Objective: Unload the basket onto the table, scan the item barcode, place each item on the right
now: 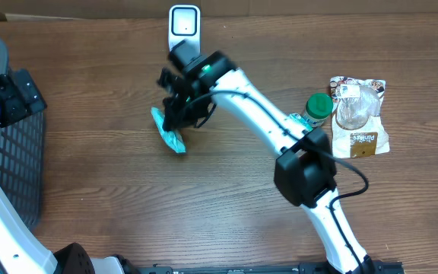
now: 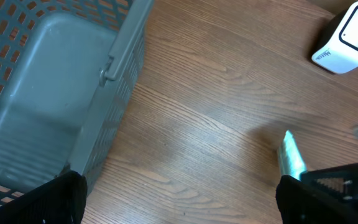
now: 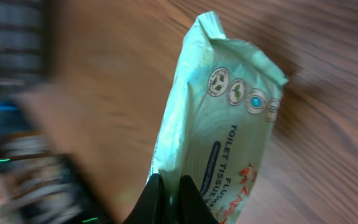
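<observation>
Right gripper (image 3: 169,198) clamped on toilet tissue pack (image 3: 222,124), label legible in its wrist view only, scanner (image 1: 184,23) near pack overhead, left gripper (image 2: 179,202) spread wide.

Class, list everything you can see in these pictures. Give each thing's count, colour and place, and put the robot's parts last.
scanner: one, white, far edge of the table, centre
tissue pack: one, mint green, held in front of the scanner
jar: one, green lid, right side, beside the pouch
pouch: one, brown and white, right side
basket: one, grey, left edge
table: one, brown wood
left claw: one, black, open, by the basket
right claw: one, black, shut on the tissue pack
</observation>
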### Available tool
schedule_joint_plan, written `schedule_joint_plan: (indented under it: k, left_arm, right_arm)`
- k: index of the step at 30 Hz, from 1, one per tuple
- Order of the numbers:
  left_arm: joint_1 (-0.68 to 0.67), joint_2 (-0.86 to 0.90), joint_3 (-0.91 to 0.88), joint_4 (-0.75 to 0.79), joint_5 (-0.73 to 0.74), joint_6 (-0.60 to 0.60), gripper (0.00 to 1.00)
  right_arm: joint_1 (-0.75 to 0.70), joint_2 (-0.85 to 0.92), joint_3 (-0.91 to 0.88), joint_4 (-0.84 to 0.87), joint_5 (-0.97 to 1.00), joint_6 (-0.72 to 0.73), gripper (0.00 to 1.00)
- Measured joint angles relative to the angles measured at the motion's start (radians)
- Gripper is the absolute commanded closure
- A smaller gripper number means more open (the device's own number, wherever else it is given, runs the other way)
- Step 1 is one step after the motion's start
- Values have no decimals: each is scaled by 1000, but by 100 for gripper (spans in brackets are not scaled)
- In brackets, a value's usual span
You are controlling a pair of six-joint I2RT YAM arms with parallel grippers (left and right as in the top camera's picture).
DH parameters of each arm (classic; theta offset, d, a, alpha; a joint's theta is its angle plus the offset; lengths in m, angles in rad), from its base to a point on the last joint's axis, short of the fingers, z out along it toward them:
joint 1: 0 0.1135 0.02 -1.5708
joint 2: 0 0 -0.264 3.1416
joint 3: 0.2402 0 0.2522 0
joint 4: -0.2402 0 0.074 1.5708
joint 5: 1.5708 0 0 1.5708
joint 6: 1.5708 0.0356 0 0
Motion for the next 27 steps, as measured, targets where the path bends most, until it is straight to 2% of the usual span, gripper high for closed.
schedule_joint_plan:
  k: [5, 11, 14, 16, 17, 19, 23, 27]
  left_arm:
    - [0, 0, 0, 0, 0, 0, 1]
    - [0, 0, 0, 0, 0, 0, 0]
    - [0, 0, 0, 0, 0, 0, 1]
    - [0, 0, 0, 0, 0, 0, 0]
    - [0, 0, 0, 0, 0, 0, 0]
    - [0, 0, 0, 0, 0, 0, 0]
    - [0, 0, 0, 0, 0, 0, 0]
    - [0, 0, 0, 0, 0, 0, 0]
  right_arm:
    - [-60, -7, -128, 168, -290, 7, 96]
    - [-56, -7, -397, 384, -428, 87, 96]
    - [-55, -7, -465, 409, -404, 121, 94]
    - [-58, -7, -473, 395, -349, 133, 85]
    - [-60, -7, -473, 391, -323, 135, 74]
    - [-75, -7, -473, 373, -257, 146, 69]
    - [-123, -7, -467, 335, -176, 154, 64]
    - [-190, -7, -431, 267, -122, 148, 67]
